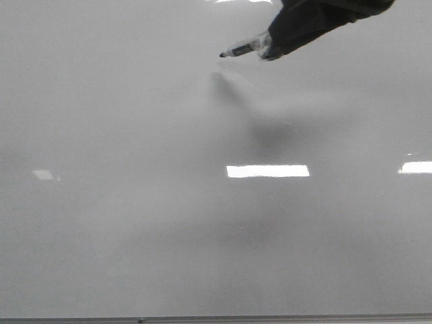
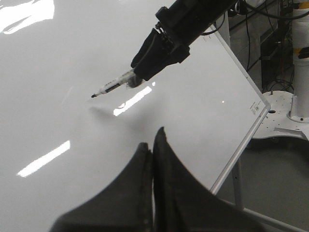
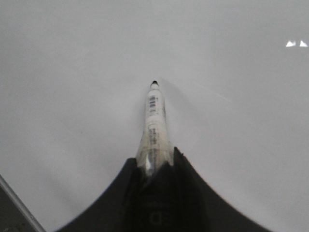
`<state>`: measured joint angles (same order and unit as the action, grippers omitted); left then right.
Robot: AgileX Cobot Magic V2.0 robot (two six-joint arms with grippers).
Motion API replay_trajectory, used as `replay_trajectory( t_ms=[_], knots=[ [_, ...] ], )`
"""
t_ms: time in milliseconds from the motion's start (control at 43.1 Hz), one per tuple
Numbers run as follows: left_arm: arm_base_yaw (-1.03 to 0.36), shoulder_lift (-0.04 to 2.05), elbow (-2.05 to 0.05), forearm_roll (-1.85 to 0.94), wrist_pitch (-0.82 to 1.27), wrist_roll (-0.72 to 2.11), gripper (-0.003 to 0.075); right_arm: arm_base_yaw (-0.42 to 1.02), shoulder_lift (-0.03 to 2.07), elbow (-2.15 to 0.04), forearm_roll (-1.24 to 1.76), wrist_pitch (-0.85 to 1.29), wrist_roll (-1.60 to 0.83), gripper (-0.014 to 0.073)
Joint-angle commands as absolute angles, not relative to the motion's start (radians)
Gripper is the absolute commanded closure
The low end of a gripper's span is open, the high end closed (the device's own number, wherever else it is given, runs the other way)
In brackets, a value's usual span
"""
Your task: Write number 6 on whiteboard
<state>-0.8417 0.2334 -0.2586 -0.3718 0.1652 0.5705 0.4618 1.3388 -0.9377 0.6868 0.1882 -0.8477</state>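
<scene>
The whiteboard (image 1: 135,223) fills the front view, glossy and pale grey, with bright rectangular glare patches and a thin dark edge along the bottom. No marker stroke shows on it in any view, so the 6 is not yet drawn.

Above the board's upper middle, the right gripper (image 1: 270,47) reaches in from the top right, its dark fingers clamped on a marker (image 1: 241,48). The marker's long axis lies nearly level in the front view, tilted slightly down, with the black tip pointing left. A soft shadow sits on the board below and beside the tip; whether the tip touches the surface cannot be told. In the right wrist view the marker (image 3: 153,130) sticks straight out from between the fingers (image 3: 188,193), its clear barrel showing printed marks and the tip farthest from the gripper.

The left gripper (image 2: 152,169) hangs over the board with its two fingers pressed together, holding nothing, well apart from the marker (image 2: 112,87). Past the board's metal frame (image 2: 241,145), a white robot base (image 2: 285,116) stands.
</scene>
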Motion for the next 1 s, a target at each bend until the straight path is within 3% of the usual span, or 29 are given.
replay_trajectory(
  t_ms=[0,488,790,976],
  knots=[
    [-0.843,0.239,-0.285,-0.387,0.077,0.563,0.0741,0.475,1.341,-1.006,0.709,0.101,-0.861,0.0653],
    [-0.843,0.239,-0.285,-0.387,0.077,0.563,0.0741,0.550,1.559,-1.058,0.709,0.272,-0.892,0.0653],
    [-0.843,0.239,-0.285,-0.387,0.077,0.563,0.0741,0.503,1.434,-0.978,0.709,0.171,-0.894,0.0653],
    [-0.843,0.239,-0.285,-0.387,0.077,0.563,0.0741,0.547,1.529,-1.080,0.709,0.234,-0.895,0.0653]
  ],
)
